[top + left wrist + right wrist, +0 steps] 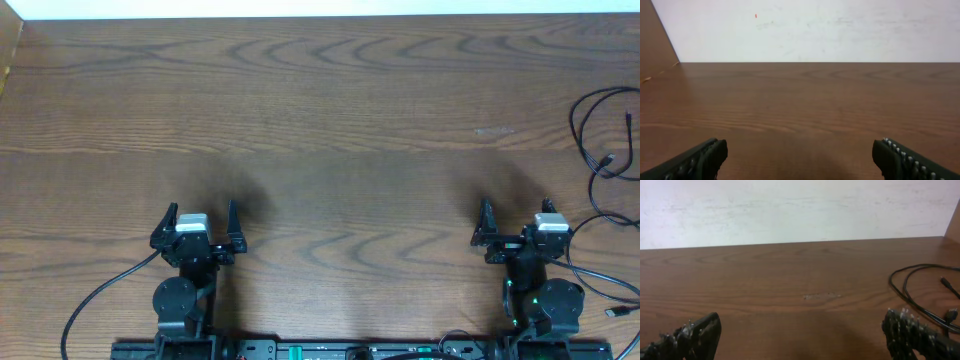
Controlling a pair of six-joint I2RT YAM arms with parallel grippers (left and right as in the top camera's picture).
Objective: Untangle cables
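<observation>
Dark brown wood-grain table (320, 100), white wall (815, 30) along its far edge at 12 o'clock.

Left gripper (201, 209): parked near the front edge, about 7 o'clock in the overhead view. Jaws spread wide, nothing between them. The left wrist view agrees: gripper (800, 160) has its black ribbed fingers (700, 157) at the two bottom corners, with bare wood between and ahead.

Right gripper (517, 209): about 5 o'clock in the overhead view. Jaws also spread wide, holding nothing. In the right wrist view, gripper (802, 337) has fingers (910, 332) at the frame corners and only tabletop in the gap.

Thin black cables (573, 125): at the table's right edge, 3 o'clock overhead. They lie in loose overlapping loops flat on the wood, partly cut off by the frame. From the right gripper they sit at roughly 1–2 o'clock, well apart from its fingers. In the right wrist view the same cables (891, 282) curve in from the right at about 3 o'clock, with a small dark plug end (952, 314) lying beside the strands. I cannot tell how many separate cords there are.

Pale scuff mark (493, 130) on the wood at 12 o'clock of the right gripper, and left of the cables.

A thicker black arm cable (100, 295) trails from the left gripper toward 8 o'clock.
</observation>
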